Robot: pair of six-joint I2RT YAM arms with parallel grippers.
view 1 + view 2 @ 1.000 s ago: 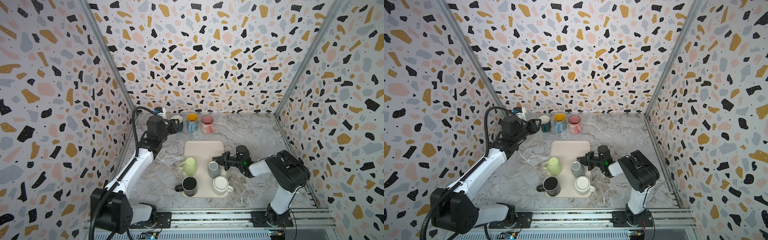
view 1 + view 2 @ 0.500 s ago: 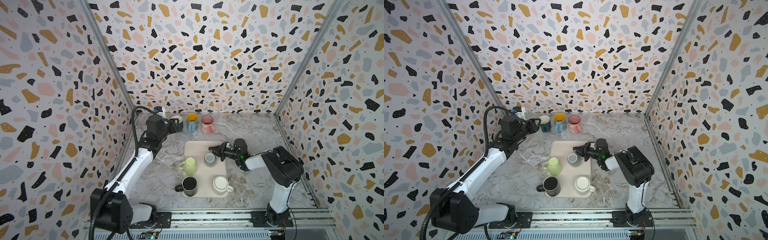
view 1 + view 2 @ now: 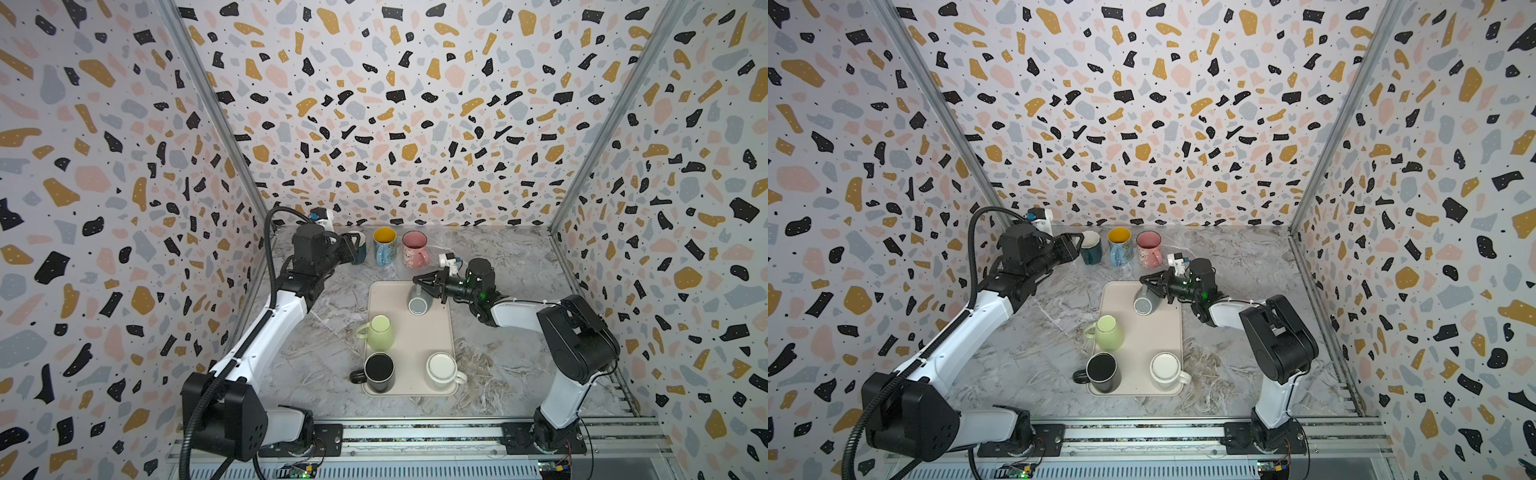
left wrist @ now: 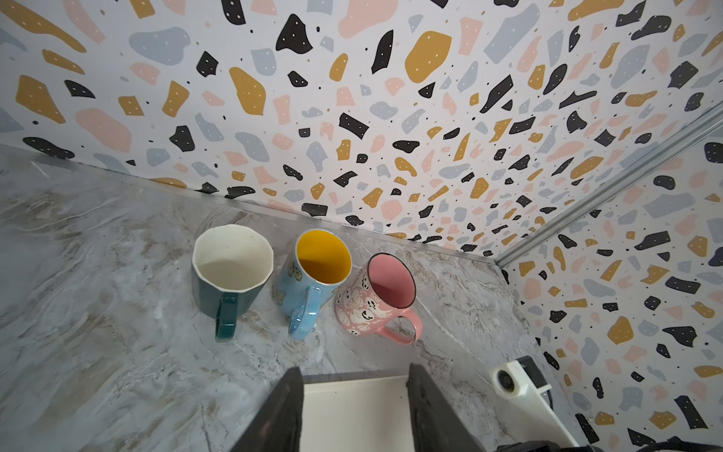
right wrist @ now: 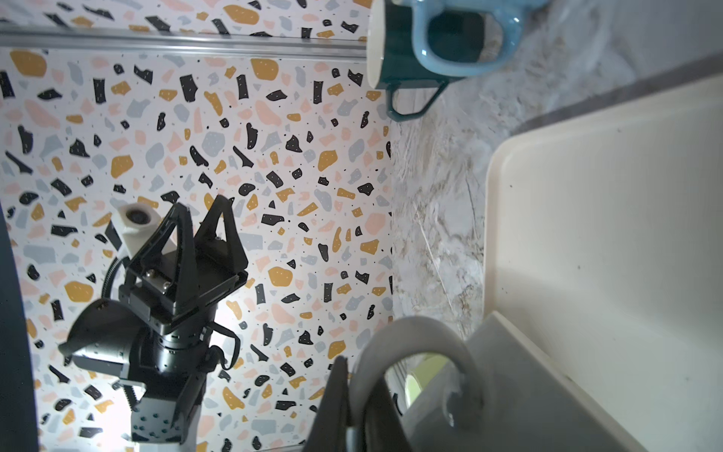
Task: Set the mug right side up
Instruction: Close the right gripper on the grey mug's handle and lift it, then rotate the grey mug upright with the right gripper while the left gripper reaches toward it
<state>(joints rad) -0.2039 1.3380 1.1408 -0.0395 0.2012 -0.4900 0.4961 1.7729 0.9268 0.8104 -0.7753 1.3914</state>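
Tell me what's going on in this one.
The right gripper is clamped on the handle of a grey mug, holding it tipped over the far end of the tray. It is not yet upright. The left gripper hangs open and empty near the teal mug at the back wall.

Both top views are bright under soft, diffuse light. The terrazzo-patterned walls [image 3: 374, 104] show no glare, and the cream rectangular plastic tray [image 3: 419, 340] carries only faint, soft-edged shadows. Wide-angle distortion splays the aluminium corner posts [image 3: 211, 104] outward. The left wrist view is sharp across the marbled grey tabletop [image 4: 98, 313]. The right wrist view is dimmer: the grey ceramic mug [image 5: 508, 391] close to the lens is blurred, one edge falls dark, and a washed-out patch blooms on the wall.
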